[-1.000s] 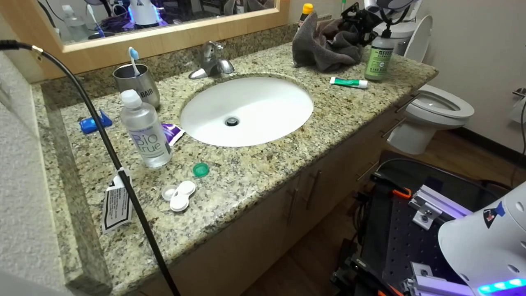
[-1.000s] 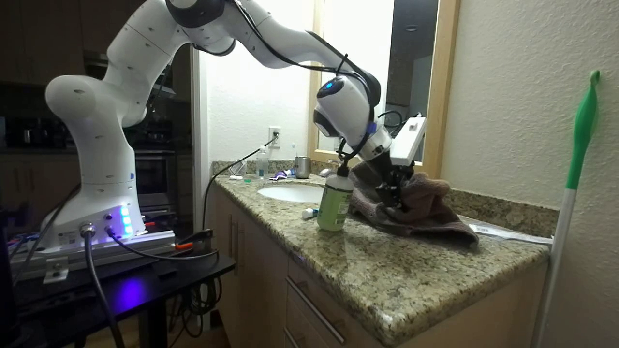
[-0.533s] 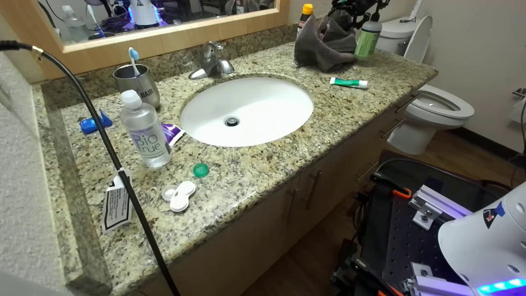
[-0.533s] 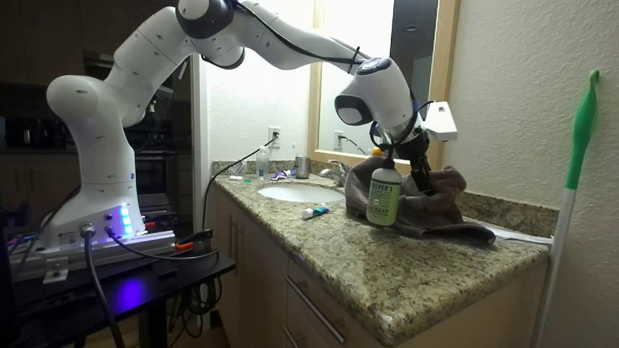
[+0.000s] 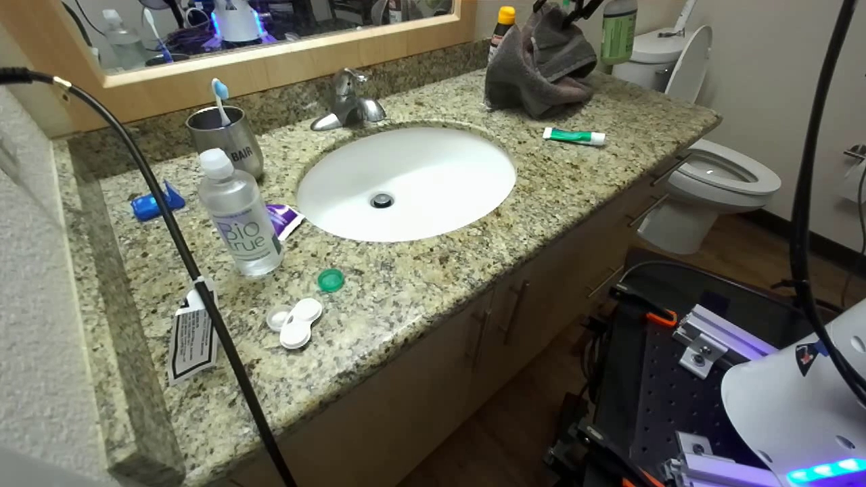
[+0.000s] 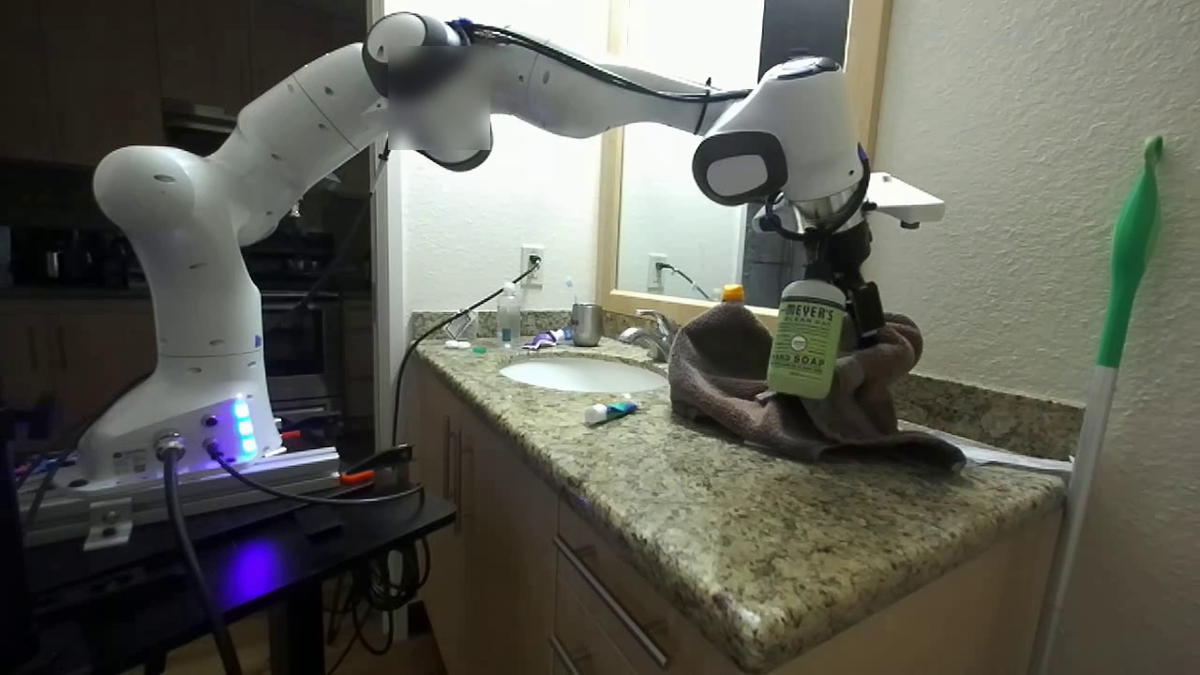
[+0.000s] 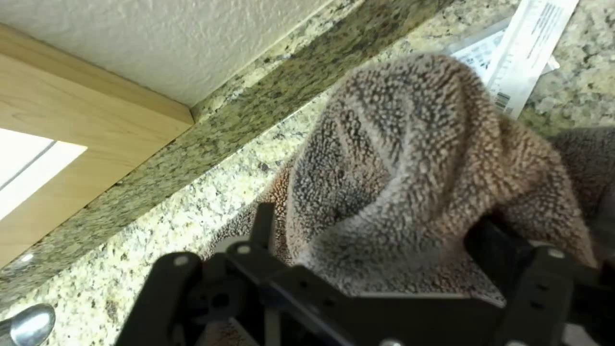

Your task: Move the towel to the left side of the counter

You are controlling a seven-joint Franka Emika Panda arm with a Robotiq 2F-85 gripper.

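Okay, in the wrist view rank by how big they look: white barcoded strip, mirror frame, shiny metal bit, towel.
Towel
Mirror frame
White barcoded strip
Shiny metal bit
Visible parts only; all run off the picture.

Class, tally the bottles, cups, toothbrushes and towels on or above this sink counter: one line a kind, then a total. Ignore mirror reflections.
Bottles (clear bottle, soap bottle, yellow-capped bottle): 3
Cup: 1
Toothbrush: 1
Towel: 1
Total: 6
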